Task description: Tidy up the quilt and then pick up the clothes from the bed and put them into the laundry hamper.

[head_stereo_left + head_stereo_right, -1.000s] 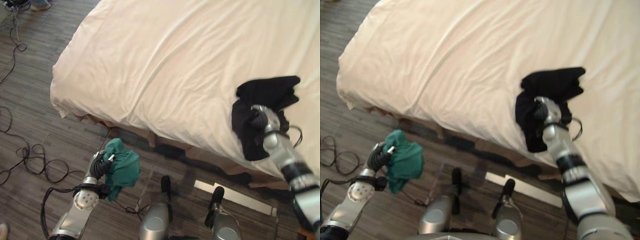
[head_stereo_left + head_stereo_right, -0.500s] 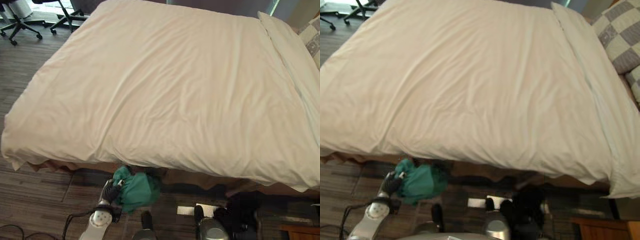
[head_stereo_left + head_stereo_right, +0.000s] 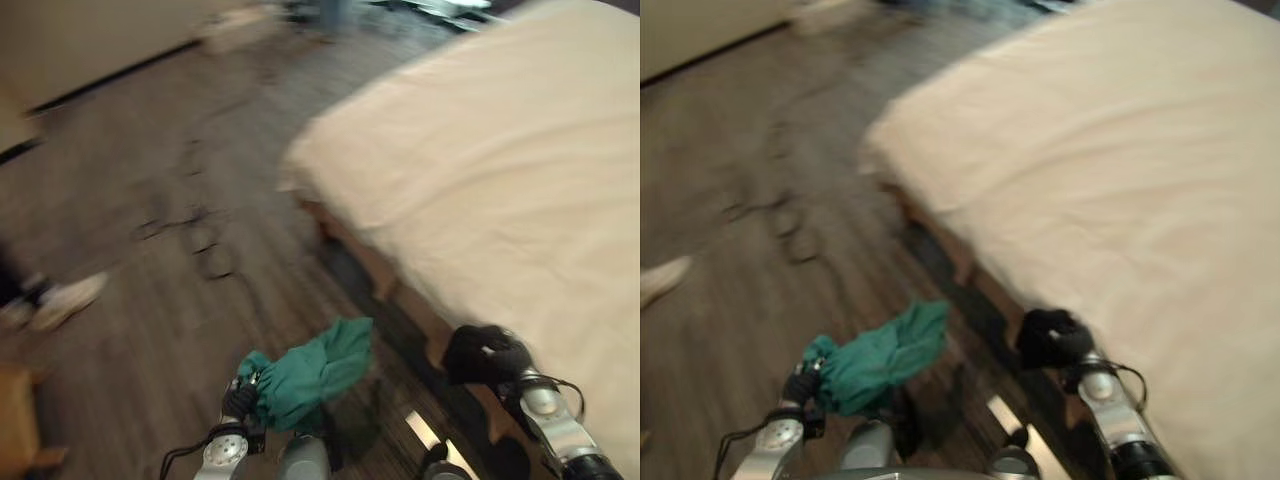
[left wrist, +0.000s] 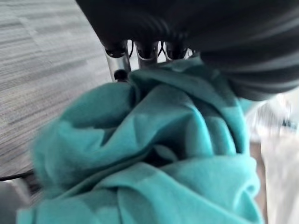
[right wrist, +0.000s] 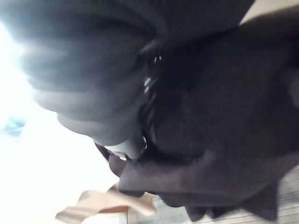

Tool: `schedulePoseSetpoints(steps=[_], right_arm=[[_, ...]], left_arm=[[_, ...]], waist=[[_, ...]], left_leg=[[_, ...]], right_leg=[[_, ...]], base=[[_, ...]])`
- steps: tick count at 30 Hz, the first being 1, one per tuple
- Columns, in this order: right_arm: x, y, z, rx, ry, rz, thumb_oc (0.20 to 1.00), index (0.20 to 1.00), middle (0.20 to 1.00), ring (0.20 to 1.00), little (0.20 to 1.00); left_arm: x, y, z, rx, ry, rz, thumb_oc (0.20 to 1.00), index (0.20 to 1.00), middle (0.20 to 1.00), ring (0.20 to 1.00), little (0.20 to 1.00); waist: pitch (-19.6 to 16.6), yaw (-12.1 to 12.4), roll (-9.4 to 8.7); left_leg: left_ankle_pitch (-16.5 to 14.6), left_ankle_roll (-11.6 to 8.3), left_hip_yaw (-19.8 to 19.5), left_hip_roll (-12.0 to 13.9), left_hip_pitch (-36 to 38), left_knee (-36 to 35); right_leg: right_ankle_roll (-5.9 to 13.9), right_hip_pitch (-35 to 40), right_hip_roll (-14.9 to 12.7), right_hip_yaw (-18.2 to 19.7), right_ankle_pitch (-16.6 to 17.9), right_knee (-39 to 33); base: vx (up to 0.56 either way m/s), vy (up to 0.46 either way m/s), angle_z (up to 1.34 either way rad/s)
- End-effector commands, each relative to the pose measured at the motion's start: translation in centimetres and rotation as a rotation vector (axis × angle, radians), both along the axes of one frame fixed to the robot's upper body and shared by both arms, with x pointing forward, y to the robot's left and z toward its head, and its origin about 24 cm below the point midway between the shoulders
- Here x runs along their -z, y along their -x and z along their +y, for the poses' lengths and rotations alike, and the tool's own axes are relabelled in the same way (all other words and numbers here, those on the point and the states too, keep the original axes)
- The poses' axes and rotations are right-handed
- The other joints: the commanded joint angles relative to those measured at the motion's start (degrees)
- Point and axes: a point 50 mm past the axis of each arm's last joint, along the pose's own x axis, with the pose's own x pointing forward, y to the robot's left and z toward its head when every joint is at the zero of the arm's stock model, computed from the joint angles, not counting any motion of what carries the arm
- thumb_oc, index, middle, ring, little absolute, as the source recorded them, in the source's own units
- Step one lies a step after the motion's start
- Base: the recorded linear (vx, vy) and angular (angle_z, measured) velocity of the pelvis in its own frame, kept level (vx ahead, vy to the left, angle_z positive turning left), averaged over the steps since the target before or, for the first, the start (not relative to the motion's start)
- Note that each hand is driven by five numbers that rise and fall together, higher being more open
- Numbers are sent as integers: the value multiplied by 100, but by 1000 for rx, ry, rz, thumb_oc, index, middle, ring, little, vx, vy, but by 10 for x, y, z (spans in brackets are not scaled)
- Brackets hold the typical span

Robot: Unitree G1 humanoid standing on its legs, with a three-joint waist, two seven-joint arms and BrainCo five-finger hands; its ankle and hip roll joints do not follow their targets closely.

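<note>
My left hand (image 3: 238,400) is shut on a bunched green garment (image 3: 312,369) and holds it over the wooden floor at the lower middle; the green garment (image 4: 154,149) wraps over the fingers in the left wrist view. My right hand (image 3: 508,362) is shut on a black garment (image 3: 476,352) just off the bed's near edge; the black garment (image 5: 219,140) covers the fingers in the right wrist view. The cream quilt (image 3: 500,170) lies smooth over the bed on the right.
Dark wooden floor (image 3: 150,290) spreads to the left of the bed. A person's light shoe (image 3: 65,298) shows at the left edge. A pale wall (image 3: 90,40) runs along the far left.
The whole picture has swung left, so the camera has turned away from the bed toward the floor. Both hands still hold their garments; the black garment is off the quilt.
</note>
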Motion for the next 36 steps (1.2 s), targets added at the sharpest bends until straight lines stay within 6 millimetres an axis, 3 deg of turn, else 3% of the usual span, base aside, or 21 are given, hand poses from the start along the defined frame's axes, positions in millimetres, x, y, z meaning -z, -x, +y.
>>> schedulePoseSetpoints(steps=[1, 3, 4, 5, 7, 8, 10, 11, 12, 15, 17, 19, 20, 21, 25, 27, 30, 31, 34, 35, 36], right_arm=[[-7, -15, 23, 38, -126, -124, 200, 200, 200, 200, 200], [2, -5, 23, 105, -167, -110, 200, 200, 200, 200, 200], [11, 2, 21, 159, -185, -73, 200, 200, 200, 200, 200], [10, 2, 21, 161, -185, -75, 200, 200, 200, 200, 200], [21, 9, 24, 190, -200, -26, 200, 200, 200, 200, 200], [21, 8, 24, 190, -200, -27, 200, 200, 200, 200, 200], [24, 10, 22, 220, -204, -16, 200, 200, 200, 200, 200], [25, 11, 18, 258, -217, -20, 200, 200, 200, 200, 200], [26, 13, 15, 281, -218, -21, 200, 200, 200, 200, 200], [27, 14, 15, 295, -234, -26, 200, 200, 200, 200, 200], [36, 26, 11, 344, -227, 17, 200, 200, 200, 200, 200], [38, 26, 23, 281, -261, 27, 200, 200, 200, 200, 200], [38, 26, 23, 281, -261, 27, 200, 200, 200, 200, 200], [94, 53, 49, 57, -94, 498, 200, 200, 200, 200, 200], [92, 49, 52, 41, -100, 478, 200, 200, 200, 200, 200], [82, 31, 54, 16, -112, 394, 200, 200, 200, 200, 200], [60, 2, 49, -5, -92, 267, 200, 200, 200, 200, 200], [55, -5, 48, -10, -83, 240, 200, 200, 200, 200, 200], [40, -22, 54, -55, -73, 169, 200, 200, 200, 200, 200], [38, -24, 57, -67, -74, 153, 200, 200, 200, 200, 200], [38, -24, 57, -67, -74, 153, 200, 200, 200, 200, 200]], left_arm=[[-24, -29, 19, -20, -45, -122, 200, 200, 200, 200, 200], [-25, -31, 16, -15, -44, -125, 200, 200, 200, 200, 200], [-23, -34, 13, 17, -53, -109, 200, 200, 200, 200, 200], [-23, -35, 12, 18, -54, -110, 200, 200, 200, 200, 200], [-25, -36, 14, 19, -77, -114, 200, 200, 200, 200, 200], [-25, -36, 14, 20, -77, -114, 200, 200, 200, 200, 200], [-26, -40, 12, 40, -89, -120, 200, 200, 200, 200, 200], [-27, -49, -4, 84, -71, -135, 200, 200, 200, 200, 200], [-29, -54, -10, 100, -58, -149, 200, 200, 200, 200, 200], [-28, -57, -14, 130, -61, -148, 200, 200, 200, 200, 200], [-24, -56, -12, 171, -111, -104, 200, 200, 200, 200, 200], [-17, -53, -23, 149, -59, -100, 200, 200, 200, 200, 200], [-17, -53, -23, 149, -58, -100, 200, 200, 200, 200, 200], [57, -8, -63, 278, -168, 404, 200, 200, 200, 200, 200], [56, -9, -62, 272, -166, 393, 200, 200, 200, 200, 200], [47, -25, -59, 259, -154, 319, 200, 200, 200, 200, 200], [30, -50, -60, 268, -156, 199, 200, 200, 200, 200, 200], [25, -57, -62, 279, -167, 164, 200, 200, 200, 200, 200], [17, -61, -64, 294, -174, 107, 200, 200, 200, 200, 200], [17, -59, -63, 297, -172, 102, 200, 200, 200, 200, 200], [17, -59, -63, 297, -172, 102, 200, 200, 200, 200, 200]], waist=[[-46, 136, -146], [-176, 117, -133], [-176, 188, -158], [-175, 168, -170], [-117, 240, -88], [-116, 239, -100], [-91, 235, -36], [10, 41, 19], [48, -24, 37], [68, -89, 1], [28, -117, -119], [-46, -118, -246], [-41, -118, -245], [-490, 61, 118], [-486, 61, 134], [-214, 146, 72], [207, 340, 29], [286, 362, -5], [182, 502, -20], [120, 561, -18], [121, 561, -19]], left_leg=[[281, -390, -260, 501, 52, -285], [171, -360, -401, 393, 152, -435], [115, -291, -646, 137, 128, -585], [109, -269, -673, 99, 116, -594], [-69, 2, -1134, -325, 131, -857], [-72, 20, -1131, -355, 140, -875], [-82, 165, -1462, -550, 299, -1132], [116, 150, -1913, -681, 320, -1212], [105, 139, -2125, -753, 315, -1214], [37, 129, -2303, -800, 371, -1198], [-84, 195, -2554, -951, 300, -938], [-280, 205, -2454, -1007, 497, -868], [-280, 205, -2454, -1006, 503, -869], [-178, -143, -2470, -798, 1333, -1390], [-176, -161, -2439, -759, 1359, -1390], [-254, -255, -2418, -720, 740, -115], [519, -283, -2562, -587, -473, 2001], [513, -218, -2452, -565, -762, 2319], [-8, -28, -1877, -587, -1153, 1604], [45, 2, -1740, -641, -1130, 1060], [46, 2, -1739, -642, -1128, 1057]], right_leg=[[146, -308, 101, 69, -808, 78], [219, -234, 50, -45, -824, 198], [382, -289, -259, -250, -502, 790], [414, -300, -307, -273, -505, 839], [714, -547, -677, 14, -226, 1900], [734, -568, -719, 30, -235, 1950], [704, -895, -465, 812, -460, 2440], [500, -1414, 345, 1699, -947, 2102], [526, -1407, 496, 1894, -1027, 1693], [378, -1286, 510, 2087, -945, 1005], [286, -1208, 541, 2426, -967, 580], [473, -1152, 409, 2295, -584, 612], [474, -1146, 409, 2295, -583, 609], [-35, 29, 1059, 1929, -1066, -449], [-77, 32, 1098, 1955, -1118, -428], [-238, -31, 1095, 2029, -1204, -276], [-481, 125, 1127, 1935, -1205, -311], [-519, 183, 1138, 1906, -1261, -347], [-392, 380, 1161, 1953, -1581, -449], [-336, 437, 1150, 1974, -1673, -449], [-336, 438, 1149, 1974, -1673, -449]], base=[[43, 138, 223], [177, 403, 237], [192, 469, 152], [174, 593, 196], [125, 463, 183], [95, 284, 95], [79, 259, 72], [92, 187, 125], [91, 72, 144], [86, -68, 128], [102, -30, 63], [145, -65, 60], [124, -50, 50], [33, -6, 11], [27, -46, 2], [-79, -134, -1], [-34, -172, 1], [137, -133, 28], [354, 33, -12], [291, 93, -35], [289, 101, -34]])
